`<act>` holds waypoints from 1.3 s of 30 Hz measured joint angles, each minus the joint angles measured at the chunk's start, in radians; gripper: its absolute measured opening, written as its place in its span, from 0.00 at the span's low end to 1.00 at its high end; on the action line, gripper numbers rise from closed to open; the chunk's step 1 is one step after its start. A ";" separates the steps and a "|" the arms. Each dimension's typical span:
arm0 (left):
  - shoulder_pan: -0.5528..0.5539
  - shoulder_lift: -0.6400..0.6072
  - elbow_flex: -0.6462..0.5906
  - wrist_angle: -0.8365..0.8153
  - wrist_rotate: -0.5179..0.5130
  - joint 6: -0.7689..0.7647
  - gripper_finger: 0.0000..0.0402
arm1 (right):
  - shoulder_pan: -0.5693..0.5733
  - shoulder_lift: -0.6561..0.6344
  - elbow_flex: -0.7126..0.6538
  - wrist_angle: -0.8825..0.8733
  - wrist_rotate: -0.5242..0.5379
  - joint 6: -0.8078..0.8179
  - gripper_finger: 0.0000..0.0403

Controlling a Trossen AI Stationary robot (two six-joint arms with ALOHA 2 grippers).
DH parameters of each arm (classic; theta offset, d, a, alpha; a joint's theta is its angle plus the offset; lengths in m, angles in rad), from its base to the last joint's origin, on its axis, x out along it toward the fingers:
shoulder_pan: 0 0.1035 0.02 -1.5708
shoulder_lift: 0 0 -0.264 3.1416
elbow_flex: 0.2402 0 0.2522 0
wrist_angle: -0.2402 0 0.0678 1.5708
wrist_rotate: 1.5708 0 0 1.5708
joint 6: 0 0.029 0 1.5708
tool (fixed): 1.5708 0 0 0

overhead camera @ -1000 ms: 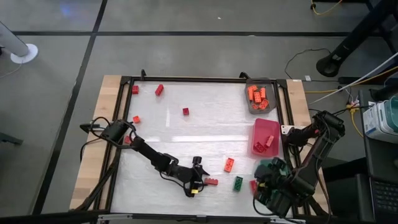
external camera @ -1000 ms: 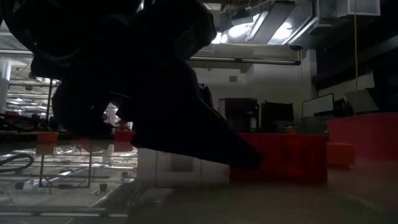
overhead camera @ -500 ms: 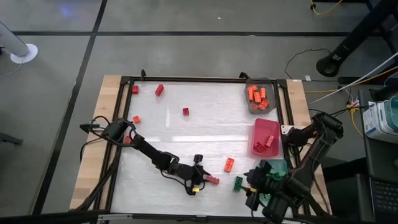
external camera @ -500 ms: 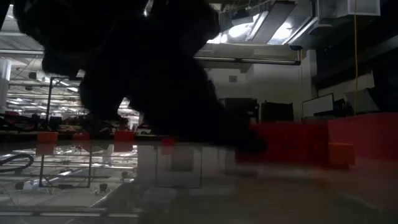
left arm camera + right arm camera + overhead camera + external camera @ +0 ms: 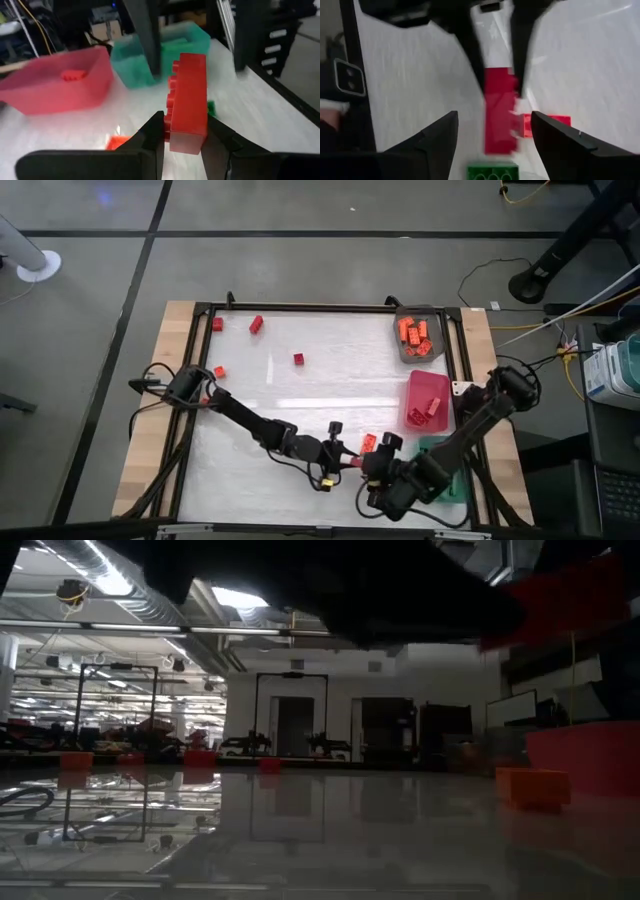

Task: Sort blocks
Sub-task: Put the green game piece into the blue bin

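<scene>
My left gripper (image 5: 343, 465) is near the table's front middle, shut on a red block (image 5: 187, 100) that it holds above the table. My right gripper (image 5: 374, 472) stands open just to its right, facing it, with the red block's far end between its fingers (image 5: 440, 137). A green block (image 5: 492, 171) lies flat on the table just below the right gripper. An orange block (image 5: 368, 443) lies flat a little farther back. In the low view the red block (image 5: 560, 595) shows high up, with the orange block (image 5: 530, 785) on the table. My left gripper pinches the red block's near end (image 5: 186, 137) between its two fingers, one on the studded face and one on the opposite face. The fingers come from the table's left and lie along the block, which sticks out ahead of them. It is lifted clear of the table.
A grey tray (image 5: 403, 350) with orange blocks sits far right, and a pink tray (image 5: 428, 385) with red blocks is nearer. A teal tray (image 5: 187, 37) is partly under my right arm. Red blocks (image 5: 256, 324) lie loose at far left, and one red block (image 5: 298, 359) lies mid-table.
My left gripper has shut on the red block that lay on the table, lifted it clear and carried it toward the right edge. My right gripper has moved from the front right corner toward the left, over the green block.
</scene>
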 joint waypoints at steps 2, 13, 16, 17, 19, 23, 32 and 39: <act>0.005 -0.001 0.010 0.008 0.000 0.000 0.19 | -0.016 0.011 0.000 -0.002 -0.015 -0.015 0.62; -0.009 -0.001 0.017 -0.002 -0.003 0.025 0.20 | -0.047 0.011 0.000 -0.061 -0.028 -0.023 0.62; -0.011 -0.001 0.017 0.007 -0.003 0.026 0.20 | -0.055 0.018 0.001 -0.061 -0.063 -0.023 0.59; -0.011 -0.001 0.017 0.007 -0.003 0.026 0.20 | -0.055 0.022 0.001 -0.061 -0.078 -0.023 0.57; -0.011 -0.001 0.017 0.006 -0.003 0.026 0.20 | -0.062 0.027 0.001 -0.061 -0.102 -0.024 0.51; -0.009 -0.001 0.016 0.009 -0.007 0.061 0.24 | -0.070 0.029 0.001 -0.063 -0.113 -0.028 0.31; -0.009 -0.003 0.015 -0.003 -0.140 0.049 0.37 | -0.105 0.025 0.001 -0.196 -0.118 -0.101 0.22; -0.014 -0.080 0.016 -0.160 -0.157 -0.003 0.44 | -0.162 0.004 0.000 -0.480 -0.127 -0.091 0.23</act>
